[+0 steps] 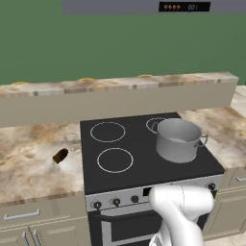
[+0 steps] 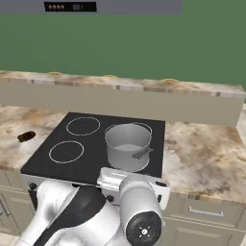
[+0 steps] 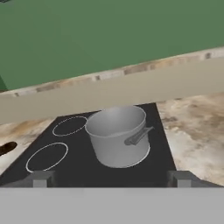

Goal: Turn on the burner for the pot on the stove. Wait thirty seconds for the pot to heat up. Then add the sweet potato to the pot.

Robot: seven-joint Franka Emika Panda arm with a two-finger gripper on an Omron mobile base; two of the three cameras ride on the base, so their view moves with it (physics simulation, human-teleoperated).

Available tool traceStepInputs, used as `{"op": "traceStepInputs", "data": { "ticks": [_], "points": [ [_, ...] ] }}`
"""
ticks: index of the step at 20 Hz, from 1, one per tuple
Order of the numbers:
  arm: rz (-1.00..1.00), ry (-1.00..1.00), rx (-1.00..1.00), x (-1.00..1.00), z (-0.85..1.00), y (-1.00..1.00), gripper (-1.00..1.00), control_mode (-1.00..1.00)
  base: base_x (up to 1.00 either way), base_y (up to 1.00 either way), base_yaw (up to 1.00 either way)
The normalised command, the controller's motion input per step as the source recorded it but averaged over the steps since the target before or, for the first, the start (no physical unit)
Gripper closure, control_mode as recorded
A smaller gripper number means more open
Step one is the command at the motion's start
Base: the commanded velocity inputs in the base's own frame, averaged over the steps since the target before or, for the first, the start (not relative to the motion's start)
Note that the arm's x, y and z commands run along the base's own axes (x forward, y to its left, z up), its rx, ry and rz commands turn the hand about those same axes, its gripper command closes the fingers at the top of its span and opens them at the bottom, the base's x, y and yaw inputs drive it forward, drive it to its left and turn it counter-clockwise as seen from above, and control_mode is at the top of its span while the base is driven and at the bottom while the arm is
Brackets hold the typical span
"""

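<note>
One pot sits dead ahead of the released pincer; one sweet potato lies far left.

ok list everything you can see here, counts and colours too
pot: 1, grey steel, on the stove's right side, over the rings there
stove: 1, black glass top with white rings, steel front
knobs: several, black, along stove front
sweet potato: 1, dark brown, on counter left of stove
counter: marbled beige, both sides of stove
hood display: 1, dark, top edge
arm: 1, white, in front of stove
end effector: 1, open, facing the pot
</note>
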Motion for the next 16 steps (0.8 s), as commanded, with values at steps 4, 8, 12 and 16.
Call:
{"op": "traceStepInputs", "data": {
  "ticks": [4,8,12,16],
  "points": [
    [0.0,-0.26,0.0,-0.42,-0.44,-0.19,-1.0,-1.0,0.0,0.0,0.0],
    [0.0,-0.28,0.0,-0.34,-0.42,-0.02,-1.0,-1.0,0.0,0.0,0.0],
    [0.0,-0.19,0.0,-0.06,-0.39,0.0,-1.0,-1.0,0.0,0.0,0.0],
    [0.0,-0.16,-0.02,0.0,-0.49,0.01,-1.0,-1.0,0.0,0.0,0.0]
  ]
}}
